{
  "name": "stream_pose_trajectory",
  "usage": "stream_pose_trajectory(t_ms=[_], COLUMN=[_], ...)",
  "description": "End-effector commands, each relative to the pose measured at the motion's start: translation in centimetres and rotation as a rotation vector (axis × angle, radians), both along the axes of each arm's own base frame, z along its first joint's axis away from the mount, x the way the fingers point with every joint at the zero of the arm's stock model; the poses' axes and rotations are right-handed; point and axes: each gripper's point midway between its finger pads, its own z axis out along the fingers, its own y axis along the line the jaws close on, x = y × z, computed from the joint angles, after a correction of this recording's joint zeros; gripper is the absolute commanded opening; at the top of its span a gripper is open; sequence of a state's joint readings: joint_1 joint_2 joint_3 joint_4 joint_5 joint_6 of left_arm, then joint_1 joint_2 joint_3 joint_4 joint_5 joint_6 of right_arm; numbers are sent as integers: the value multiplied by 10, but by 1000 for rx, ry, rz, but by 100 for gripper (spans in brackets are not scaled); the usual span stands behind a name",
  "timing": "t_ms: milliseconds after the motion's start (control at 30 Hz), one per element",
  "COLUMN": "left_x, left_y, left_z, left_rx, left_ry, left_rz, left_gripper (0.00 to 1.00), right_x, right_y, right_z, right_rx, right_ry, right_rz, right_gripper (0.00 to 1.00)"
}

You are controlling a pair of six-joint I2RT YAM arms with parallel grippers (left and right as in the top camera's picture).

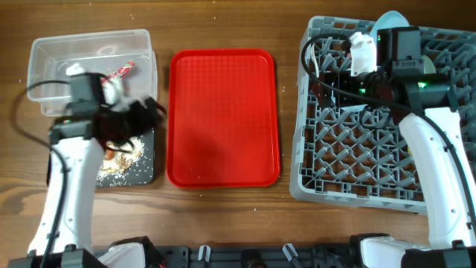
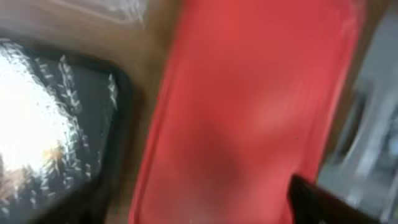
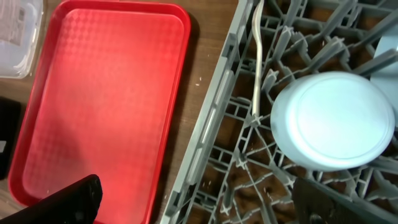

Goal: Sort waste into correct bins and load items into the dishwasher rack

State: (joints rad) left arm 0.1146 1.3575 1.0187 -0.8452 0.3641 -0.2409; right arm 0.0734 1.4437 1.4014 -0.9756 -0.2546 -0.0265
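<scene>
The red tray (image 1: pixel 223 119) lies bare mid-table, and it also shows in the left wrist view (image 2: pixel 249 106) and the right wrist view (image 3: pixel 99 99). The grey dishwasher rack (image 1: pixel 312 149) stands at the right and holds an upturned pale blue bowl (image 3: pixel 333 121) and a white utensil (image 3: pixel 257 62). My right gripper (image 3: pixel 199 199) is open and empty above the rack's left edge (image 3: pixel 205 137). My left gripper (image 1: pixel 147 112) hangs over the black tray of food scraps (image 1: pixel 141 167), beside the red tray. Its view is blurred, and its jaws (image 2: pixel 205 208) look open and empty.
A clear plastic bin (image 1: pixel 44 59) at the back left holds a red-and-white wrapper (image 1: pixel 120 72). The black tray (image 2: pixel 56 124) holds rice-like scraps. A blue plate's rim shows at the rack's far edge (image 1: pixel 392 18).
</scene>
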Motion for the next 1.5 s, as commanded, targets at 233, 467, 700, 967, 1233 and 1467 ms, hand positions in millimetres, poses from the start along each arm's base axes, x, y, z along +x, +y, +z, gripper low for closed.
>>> stream_pose_trajectory(t_ms=[233,467,700,967,1233,1467], left_x=[-56,-58,-93,-119,-119,-119], left_y=[37,32,26,24,24,24], left_z=[51,83,111,114,114,114], left_rx=[317,331,325,299,299,299], left_ry=[231,68,-407,-477,-477,-477], left_rz=[-76,-67,33,86,86,86], left_gripper=[100,100,100,100,100,100], right_x=[-17,-63,-96,-114,-100,-120], right_y=[-22,-35,-39,-45,-44,-44], right_z=[-14,-14,5,1,-36,1], right_rx=[40,-15,28,4,-16,7], right_ry=[138,236,-223,-251,-93,-270], right_rz=[-173,-209,-226,-247,-242,-242], right_gripper=[100,100,100,100,100,100])
